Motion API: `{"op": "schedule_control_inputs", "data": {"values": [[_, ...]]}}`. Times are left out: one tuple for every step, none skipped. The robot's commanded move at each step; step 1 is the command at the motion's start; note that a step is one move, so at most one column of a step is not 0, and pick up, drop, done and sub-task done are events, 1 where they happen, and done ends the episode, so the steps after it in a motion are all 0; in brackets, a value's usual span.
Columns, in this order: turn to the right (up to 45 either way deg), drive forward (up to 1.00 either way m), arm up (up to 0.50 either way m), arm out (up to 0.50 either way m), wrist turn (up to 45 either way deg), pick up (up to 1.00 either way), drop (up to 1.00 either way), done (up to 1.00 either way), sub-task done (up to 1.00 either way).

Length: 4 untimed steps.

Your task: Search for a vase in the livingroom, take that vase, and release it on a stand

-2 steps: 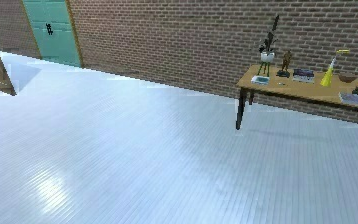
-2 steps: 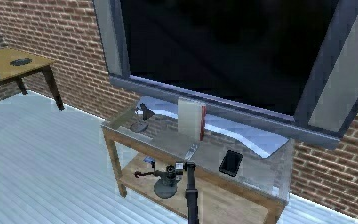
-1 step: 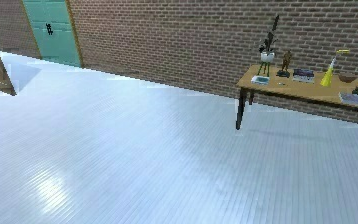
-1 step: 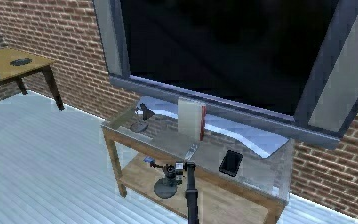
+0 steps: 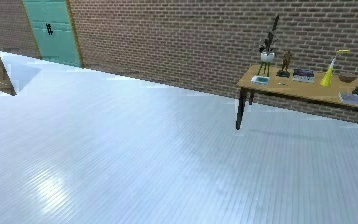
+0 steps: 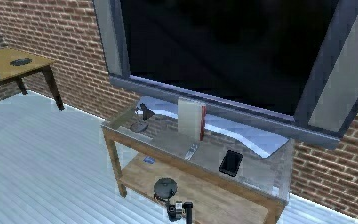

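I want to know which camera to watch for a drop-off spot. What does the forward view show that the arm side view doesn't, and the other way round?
Forward view: a teal door and a yellow cone among small things on a wooden table. Arm side view: a big dark screen behind a glass-topped stand that bears a red and white box and a flat black slab. Both: brick wall, pale plank floor, and probably that same wooden table.
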Motion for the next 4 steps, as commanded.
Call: {"op": "schedule_control_inputs", "data": {"values": [[0.0, 0.00, 0.00, 0.00, 0.0, 1.00, 0.00, 0.00, 0.00], [0.0, 0.00, 0.10, 0.00, 0.0, 0.00, 0.00, 0.00, 0.00], [0.0, 0.00, 0.50, 0.00, 0.0, 0.00, 0.00, 0.00, 0.00], [0.0, 0.00, 0.00, 0.00, -45.0, 0.00, 0.00, 0.00, 0.00]]}}
